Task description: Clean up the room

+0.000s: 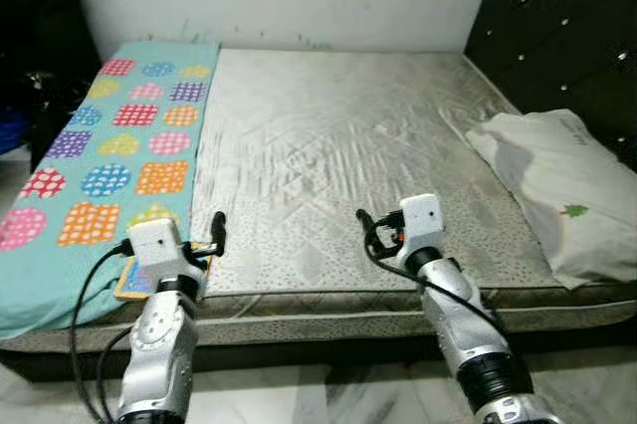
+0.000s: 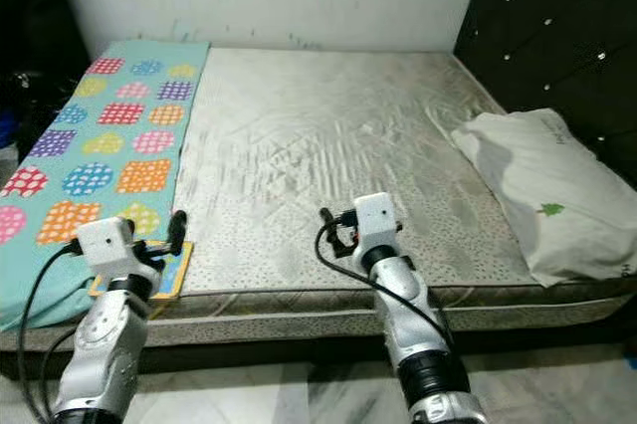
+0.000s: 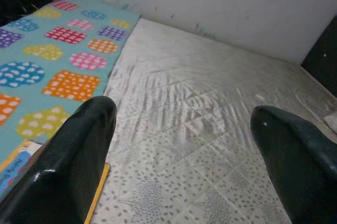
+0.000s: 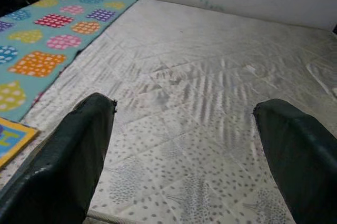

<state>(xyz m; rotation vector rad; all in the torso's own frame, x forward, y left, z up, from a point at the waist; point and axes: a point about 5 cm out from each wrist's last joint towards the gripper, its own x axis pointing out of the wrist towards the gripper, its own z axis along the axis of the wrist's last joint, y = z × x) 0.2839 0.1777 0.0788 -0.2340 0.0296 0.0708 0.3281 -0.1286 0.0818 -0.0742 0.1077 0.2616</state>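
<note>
So the thing I'm after is the book (image 1: 134, 280), a flat colourful one with a yellow edge, lying at the near edge of the bed (image 1: 338, 135) right where the teal mat (image 1: 109, 135) ends. It's not picked up yet, so cleanup looks barely started to me. My left pincer (image 1: 211, 237) hovers just beside and above it, fingers spread apart, nothing in them. Right pincer (image 1: 366, 230) is over the near middle of the mattress, also apart and empty (just along for the ride). A pillow (image 1: 562, 185) sits crooked at the right side by the dark headboard (image 1: 557, 26). I'd guess that needs straightening too, plus the mat.
</note>
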